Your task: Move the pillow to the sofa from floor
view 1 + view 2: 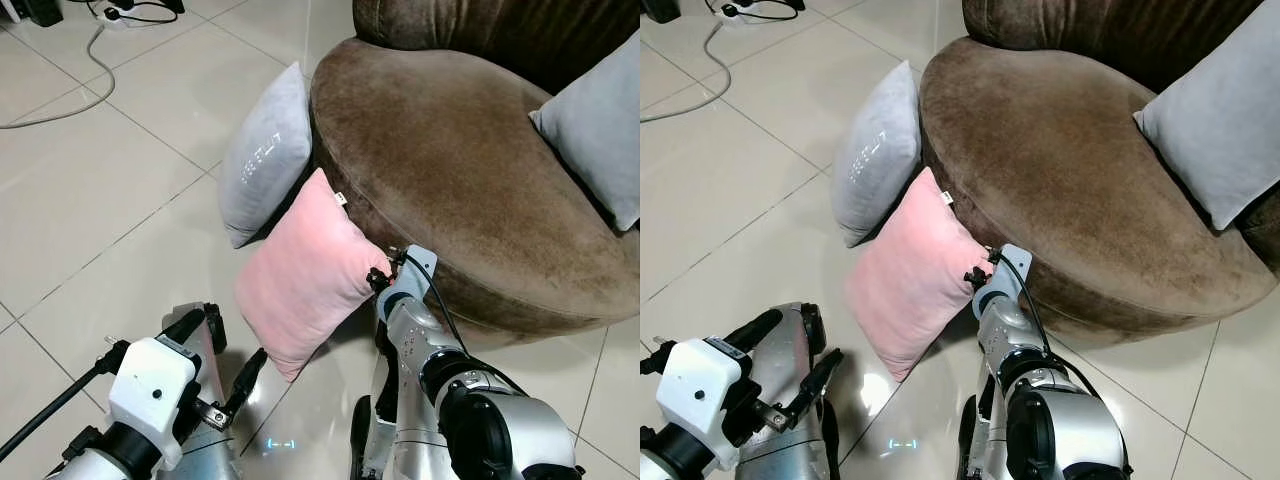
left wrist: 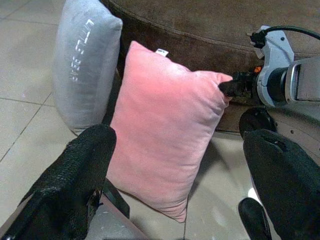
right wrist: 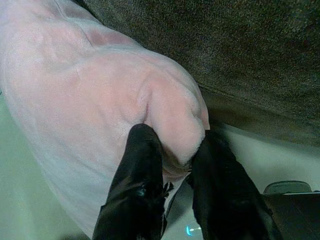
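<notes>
A pink pillow (image 1: 300,275) stands on edge on the tiled floor, leaning against the side of the round brown sofa (image 1: 450,170). My right gripper (image 3: 175,150) is shut on the pillow's right corner, pinching the fabric between its two black fingers (image 3: 137,175). That same grip shows at the pillow's corner (image 2: 227,90) in the left wrist view. My left gripper (image 2: 175,175) is open, low and in front of the pink pillow, apart from it. Its two black fingers (image 1: 245,380) point toward the pillow's lower edge.
A grey pillow (image 1: 265,155) with white lettering leans on the sofa just behind the pink one. Another grey pillow (image 1: 595,125) rests on the sofa seat at the right. A white cable (image 1: 90,70) and a power strip (image 1: 115,15) lie on the floor at the far left.
</notes>
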